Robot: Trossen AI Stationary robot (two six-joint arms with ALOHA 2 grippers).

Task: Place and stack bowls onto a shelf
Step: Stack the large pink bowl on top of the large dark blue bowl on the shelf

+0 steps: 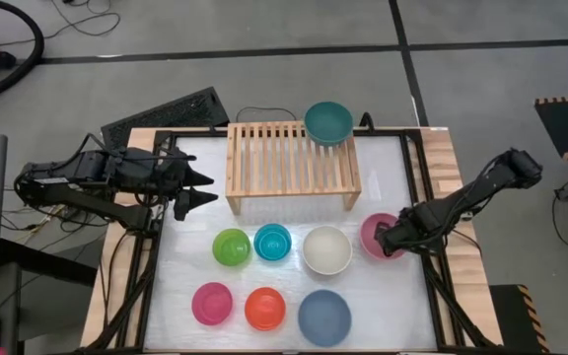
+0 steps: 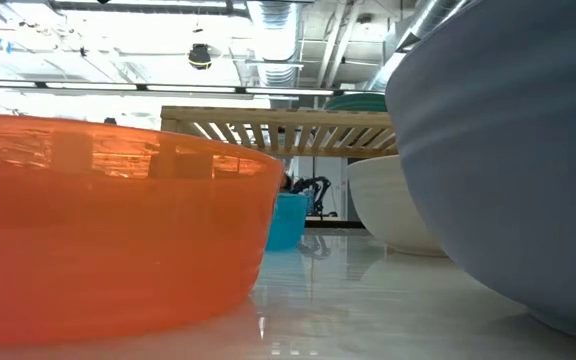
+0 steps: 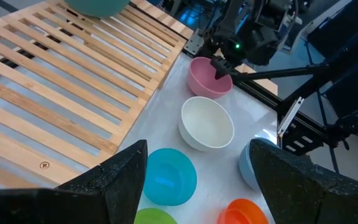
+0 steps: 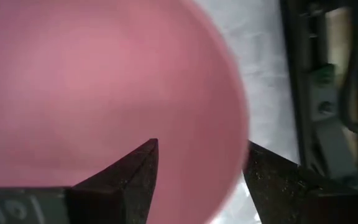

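Note:
The light-wood shelf (image 1: 294, 163) stands at the table's far middle, and a teal green bowl (image 1: 328, 122) sits on its slats at the far right corner. The other bowls rest upright on the table: green (image 1: 232, 247), cyan (image 1: 272, 242), cream (image 1: 326, 249) and light pink (image 1: 381, 235) in one row, with magenta (image 1: 212, 303), orange (image 1: 264, 308) and slate blue (image 1: 323, 317) nearer. My right gripper (image 1: 390, 239) is open at the pink bowl's right rim (image 4: 238, 149), one finger inside (image 4: 135, 171) and one outside (image 4: 272, 180). My left gripper (image 1: 205, 187) hangs open left of the shelf.
Black frame rails (image 1: 417, 197) run along the table's edges. The bowls stand close together in two rows. Bare white table (image 1: 195, 222) lies between my left gripper and the green bowl, and the shelf's slats (image 3: 55, 74) are bare apart from the teal bowl.

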